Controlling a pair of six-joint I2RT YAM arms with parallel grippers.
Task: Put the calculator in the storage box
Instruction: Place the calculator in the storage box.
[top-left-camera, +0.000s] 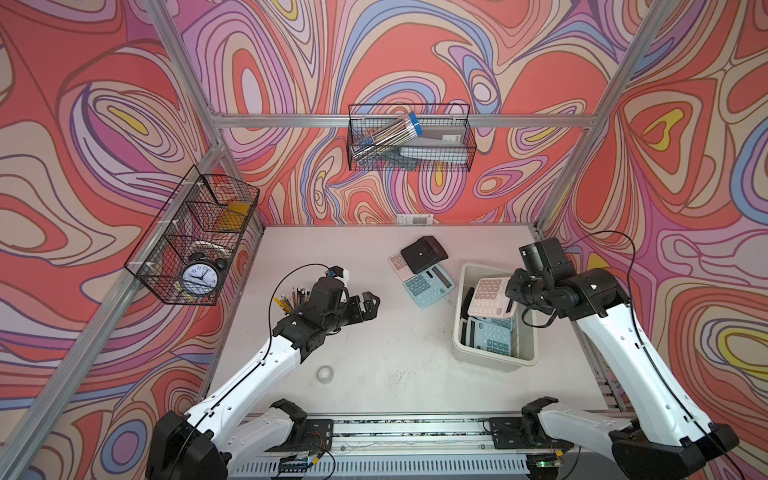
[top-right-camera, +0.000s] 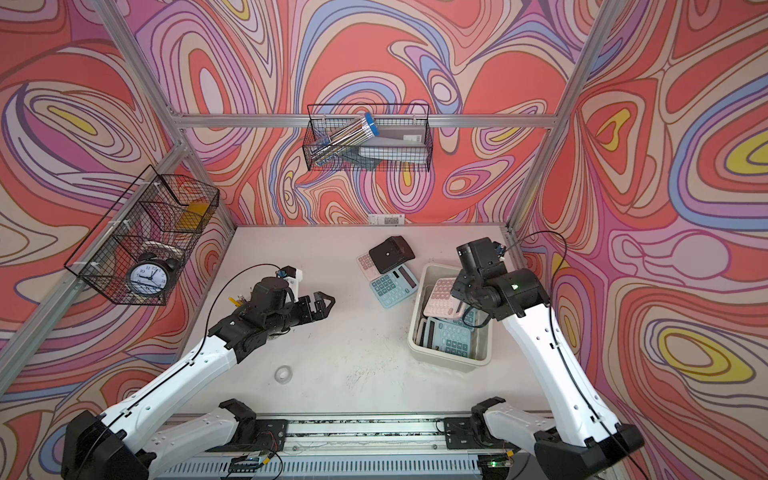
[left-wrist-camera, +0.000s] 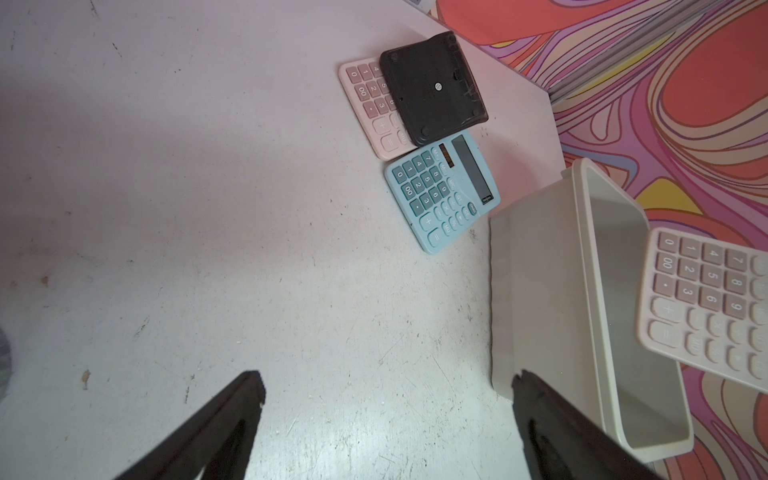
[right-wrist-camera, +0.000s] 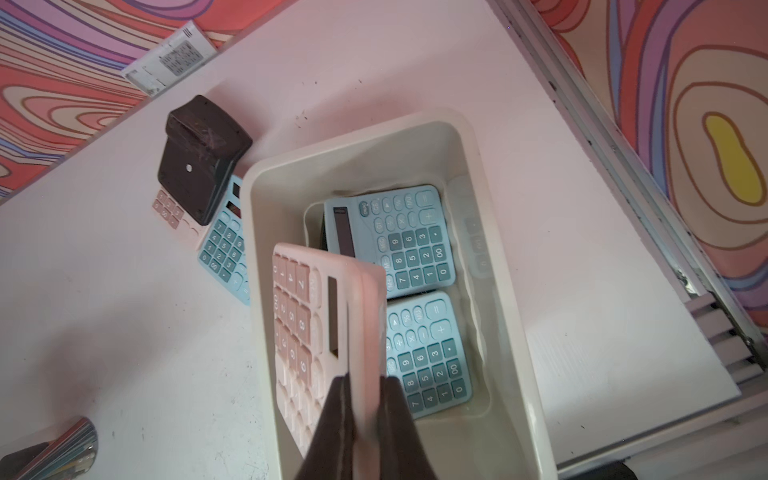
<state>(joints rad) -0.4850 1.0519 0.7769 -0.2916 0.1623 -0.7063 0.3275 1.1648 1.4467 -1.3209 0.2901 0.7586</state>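
In the off-white rectangular plastic storage box (right-wrist-camera: 374, 160) lie two light-blue calculators (right-wrist-camera: 395, 237); right gripper (right-wrist-camera: 365, 386) clamps a pink calculator (right-wrist-camera: 316, 316) above; left gripper (left-wrist-camera: 386, 380) gapes empty.

**A:** What colour is the rectangular plastic storage box (top-left-camera: 494, 358)?

**B:** Off-white, opaque. Over it, the flat pale-pink plastic calculator (top-left-camera: 490, 297) has dusty-rose number keys. Inside, the sky-blue plastic calculators (right-wrist-camera: 399, 237) carry teal keys.

**A:** And at ten o'clock from it?

**B:** A light-blue desk calculator (top-left-camera: 428, 286) with teal keys, a pale calculator with pink keys (top-left-camera: 396, 262), and a black plastic calculator (top-left-camera: 424, 252).

**A:** The table (top-left-camera: 353, 357)?

**B:** White, flecked with grey scuffs.

**A:** Walls?

**B:** The swirl-patterned wall panels (top-left-camera: 374, 54) run coral, lilac, blue, cream and yellow, outlined dark. The wire baskets (top-left-camera: 409, 139) are black, and the round alarm clock (top-left-camera: 199, 276) is black with a white face. Left claw (left-wrist-camera: 386, 384) and right claw (right-wrist-camera: 363, 380) are black.
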